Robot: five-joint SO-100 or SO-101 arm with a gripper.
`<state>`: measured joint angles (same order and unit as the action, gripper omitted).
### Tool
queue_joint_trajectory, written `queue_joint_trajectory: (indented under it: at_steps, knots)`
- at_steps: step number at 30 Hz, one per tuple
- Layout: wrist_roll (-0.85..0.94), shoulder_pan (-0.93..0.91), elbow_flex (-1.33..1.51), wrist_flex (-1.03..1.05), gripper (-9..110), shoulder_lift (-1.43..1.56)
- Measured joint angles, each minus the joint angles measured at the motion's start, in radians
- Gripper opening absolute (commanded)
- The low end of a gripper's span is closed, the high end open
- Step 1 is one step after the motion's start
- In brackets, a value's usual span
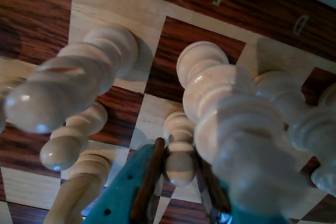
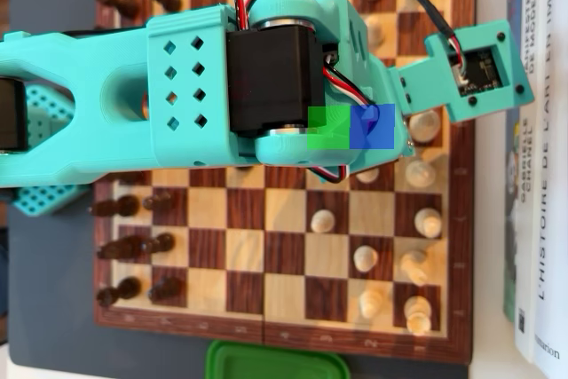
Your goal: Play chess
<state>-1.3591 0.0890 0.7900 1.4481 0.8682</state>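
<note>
Here, in the wrist view, the teal two-finger end effector (image 1: 180, 169) enters from the bottom edge and is closed around a small pale wooden pawn (image 1: 179, 148), its fingers pressing the pawn's head from both sides. The pawn stands on the wooden chessboard of dark and light squares (image 1: 194, 35), near the edge strip marked with the letters E and D. Taller pale wooden chess pieces (image 1: 210, 87) crowd close around it, blurred and looming toward the lens, with another pale pawn (image 1: 71, 140) to the left. In the overhead view, the teal plastic arm (image 2: 195, 86) reaches from the left edge across the upper half of the board, its black servo motor (image 2: 275, 77) facing up and red, black and white wires looping over it. Dark wooden pieces (image 2: 133, 246) line the board's left side and pale ones the right. A green plastic lid or container (image 2: 275, 363) sits below the board, its contents not visible, and white books (image 2: 537, 175) lie along the right edge of the dark worktop (image 2: 44, 308).
</note>
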Motion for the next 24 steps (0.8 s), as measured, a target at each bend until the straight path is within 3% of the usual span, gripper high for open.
queue_joint_trajectory:
  at_steps: [24]
  knots:
    - [0.000,0.000,0.252,-0.002,4,0.229]
